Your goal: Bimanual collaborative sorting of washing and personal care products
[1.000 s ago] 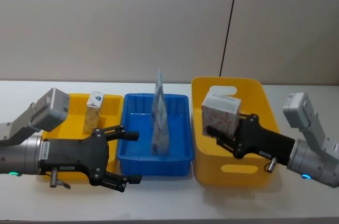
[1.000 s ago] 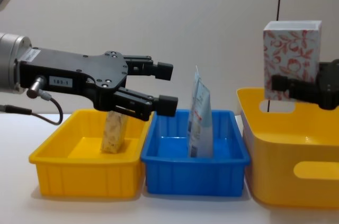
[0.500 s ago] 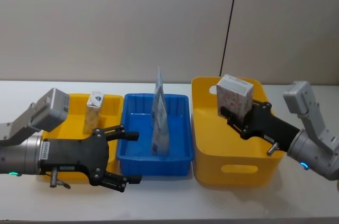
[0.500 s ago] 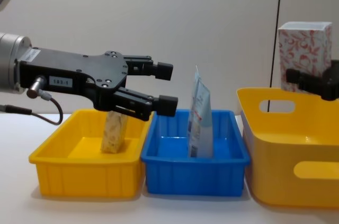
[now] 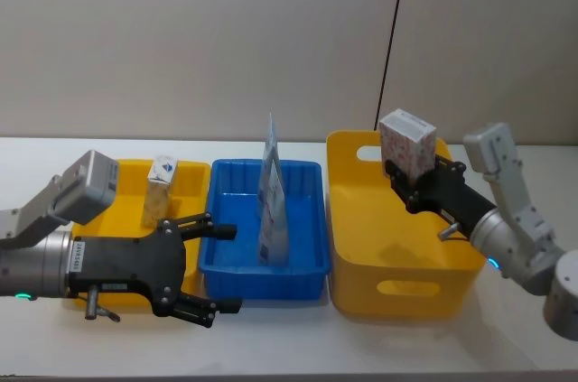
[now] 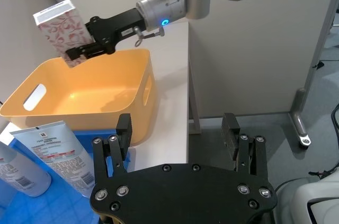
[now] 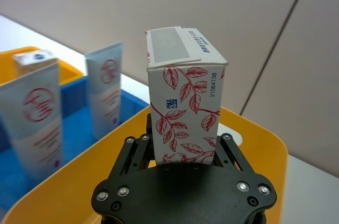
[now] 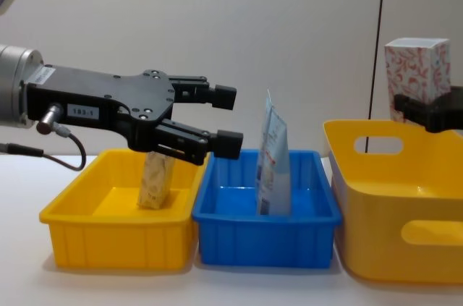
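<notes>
Nearest, the left gripper [image 5: 226, 269] hangs level above the table's [image 5: 289, 341] front edge. Its arm stretches in from the left, and its fingers are spread wide and hold nothing. It sits in front of the seam between the low yellow bin [image 5: 126, 194] and the blue bin [image 5: 262, 281]. Behind it the tan speckled carton [image 5: 161, 191] stands upright in the low yellow bin, and the pale blue tubes [image 5: 273, 210] stand on end in the blue bin. Toward the table's right edge sits the tall yellow bin [image 5: 397, 290]. The right arm reaches in from the right with its wrist angled up. The right gripper [image 5: 408, 185] pinches the base of the white leaf-print pack [image 5: 406, 140], which tilts slightly above the bin's far side, perhaps over the rim itself. Since a second ago the pack has gone back and to the right from the bin's near left part, while the left gripper has not moved.
</notes>
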Action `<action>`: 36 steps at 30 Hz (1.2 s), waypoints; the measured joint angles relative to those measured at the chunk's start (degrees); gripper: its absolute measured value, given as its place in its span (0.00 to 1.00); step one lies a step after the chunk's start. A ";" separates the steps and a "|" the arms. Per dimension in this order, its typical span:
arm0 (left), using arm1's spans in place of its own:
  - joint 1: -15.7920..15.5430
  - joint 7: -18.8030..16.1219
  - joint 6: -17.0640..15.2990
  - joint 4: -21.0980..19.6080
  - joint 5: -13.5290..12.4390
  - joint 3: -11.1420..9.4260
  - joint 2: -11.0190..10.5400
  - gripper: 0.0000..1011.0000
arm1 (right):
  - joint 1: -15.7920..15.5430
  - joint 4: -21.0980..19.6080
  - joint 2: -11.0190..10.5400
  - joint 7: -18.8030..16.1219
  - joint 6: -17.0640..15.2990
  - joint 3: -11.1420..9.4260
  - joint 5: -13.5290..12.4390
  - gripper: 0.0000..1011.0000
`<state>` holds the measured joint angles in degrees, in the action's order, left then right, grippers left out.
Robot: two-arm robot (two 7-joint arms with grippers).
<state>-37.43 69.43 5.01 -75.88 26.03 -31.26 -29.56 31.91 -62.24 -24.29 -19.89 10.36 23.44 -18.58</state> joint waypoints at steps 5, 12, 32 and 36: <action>0.00 0.00 0.00 0.00 0.00 0.00 0.00 0.99 | 1.75 2.76 3.18 5.33 -1.63 0.09 2.12 0.37; 0.00 0.00 0.00 0.00 0.00 0.00 0.00 0.99 | 4.71 6.93 7.46 11.47 -3.40 0.40 4.60 0.37; 0.00 0.00 0.00 0.00 0.00 0.00 0.00 0.99 | 12.18 17.71 15.17 20.60 -6.78 -0.75 7.47 0.37; 0.00 0.00 0.00 0.00 0.00 0.00 0.00 0.99 | 13.44 19.57 16.06 21.45 -7.26 -0.98 7.77 0.37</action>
<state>-37.43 69.43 5.01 -75.88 26.03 -31.27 -29.56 45.35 -42.67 -8.23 1.57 3.09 22.46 -10.81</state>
